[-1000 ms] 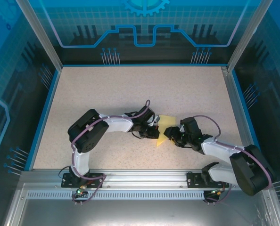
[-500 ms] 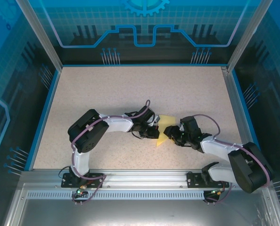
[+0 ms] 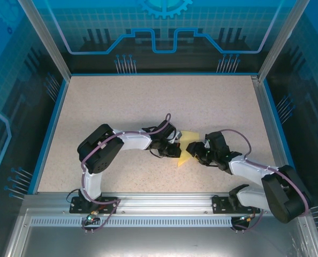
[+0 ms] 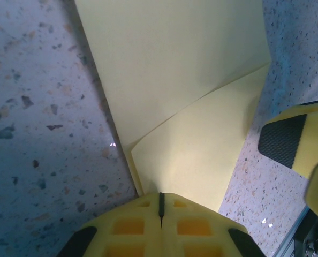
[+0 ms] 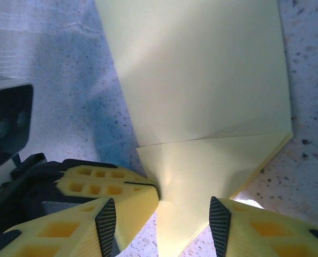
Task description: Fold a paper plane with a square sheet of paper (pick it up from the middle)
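Note:
The square sheet of paper is pale yellow and lies on the speckled table between the two arms, with one flap creased over it. My left gripper is shut on the paper's near edge; its fingers meet in a thin seam with the sheet pinched there. From the other side my right gripper is open. Its ribbed pads stand on either side of the folded corner without pressing it. The left gripper's shut fingers lie just left of that corner.
The speckled table is walled in by blue rails and clear panels. A metal rail runs along the near edge by the arm bases. The left wrist camera housing sits close to my right gripper.
Almost nothing differs: the right arm shifts very slightly while the paper and the left gripper stay where they were.

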You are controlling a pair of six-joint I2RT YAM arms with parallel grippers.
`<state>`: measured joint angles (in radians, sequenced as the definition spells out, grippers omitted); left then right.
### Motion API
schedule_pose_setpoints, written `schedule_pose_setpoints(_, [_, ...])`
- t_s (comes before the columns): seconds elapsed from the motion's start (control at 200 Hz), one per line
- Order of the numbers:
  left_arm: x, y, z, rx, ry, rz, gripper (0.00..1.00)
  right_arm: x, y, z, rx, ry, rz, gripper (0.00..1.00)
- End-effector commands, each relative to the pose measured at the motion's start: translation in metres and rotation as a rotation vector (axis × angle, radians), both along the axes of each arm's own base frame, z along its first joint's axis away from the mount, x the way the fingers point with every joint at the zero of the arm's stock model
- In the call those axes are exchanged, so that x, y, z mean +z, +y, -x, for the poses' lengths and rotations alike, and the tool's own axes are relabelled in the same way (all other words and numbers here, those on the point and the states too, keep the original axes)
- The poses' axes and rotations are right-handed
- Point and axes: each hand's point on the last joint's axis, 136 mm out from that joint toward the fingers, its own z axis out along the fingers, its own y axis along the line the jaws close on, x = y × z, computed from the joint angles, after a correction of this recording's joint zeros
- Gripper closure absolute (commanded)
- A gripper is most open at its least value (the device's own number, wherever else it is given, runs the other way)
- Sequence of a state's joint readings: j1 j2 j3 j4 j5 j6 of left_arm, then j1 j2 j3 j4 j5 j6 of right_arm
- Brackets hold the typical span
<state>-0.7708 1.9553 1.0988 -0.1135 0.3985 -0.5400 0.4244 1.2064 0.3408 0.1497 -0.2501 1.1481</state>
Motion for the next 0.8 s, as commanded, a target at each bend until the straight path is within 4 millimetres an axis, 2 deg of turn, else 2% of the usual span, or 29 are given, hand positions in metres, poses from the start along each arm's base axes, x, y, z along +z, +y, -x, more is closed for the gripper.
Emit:
schedule_pose_setpoints(0.0, [-0.028,0.015,0.022,-0.038,0.072,-0.11,1.0,-0.009,-0.008,0.005,-0.006,0.02,0.023,0.48])
schedule_pose_setpoints(0.49, [-0.03,0.016,0.023,-0.041,0.076,-0.114,1.0,-0.014,-0.005,0.0,0.009,0.036,0.034,0.47])
schedule_pose_setpoints(0.795, [-0.031,0.015,0.023,-0.043,0.077,-0.118,1.0,-0.018,-0.01,0.008,0.006,0.05,0.056,0.47])
